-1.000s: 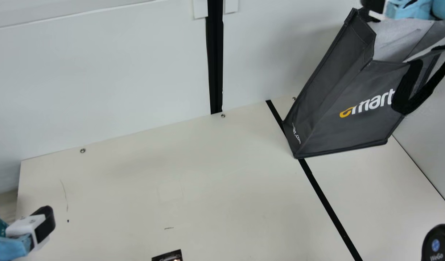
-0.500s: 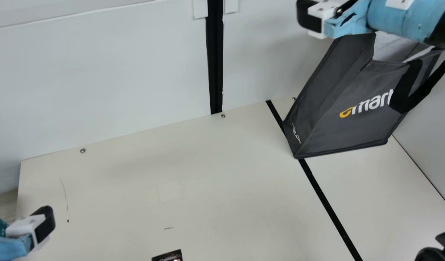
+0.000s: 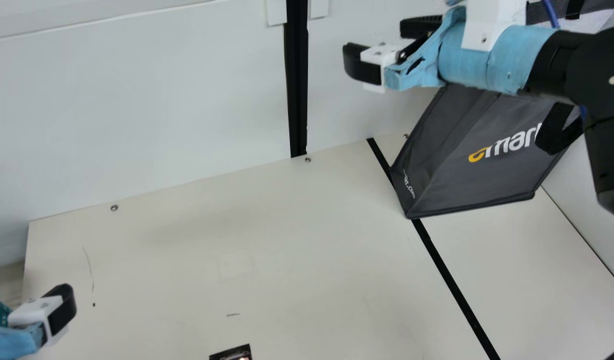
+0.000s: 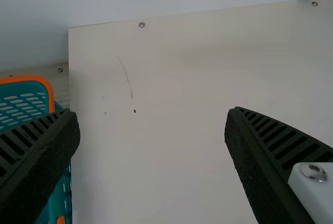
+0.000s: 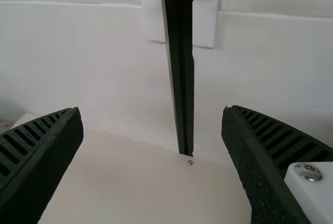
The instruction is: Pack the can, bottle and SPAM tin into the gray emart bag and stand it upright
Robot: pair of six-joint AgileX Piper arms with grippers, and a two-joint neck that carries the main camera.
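We see the bag in the main view, toward the right, gray with a white and yellow print on its front. It stands on its base on the table, near the back wall, with its lower left corner over the black strip. Our right arm crosses in front of its top, so we cannot see into its mouth. A black handle hangs down the front, just below that arm.

Our right gripper is raised above the table, up and to the left of the bag in the main view, its fingertips pointing away from it, past its left side. Its fingers are spread wide, with nothing between them in their grasp; the right wrist view looks past them to the black post on the wall. We cannot tell whether any part of the arm touches the bag.

Our left gripper is low at the main view's left edge, well apart from the bag, on the other side of the table. In the left wrist view its fingers are wide apart too and grip nothing. A teal basket with an orange rim shows there, partly behind one finger.
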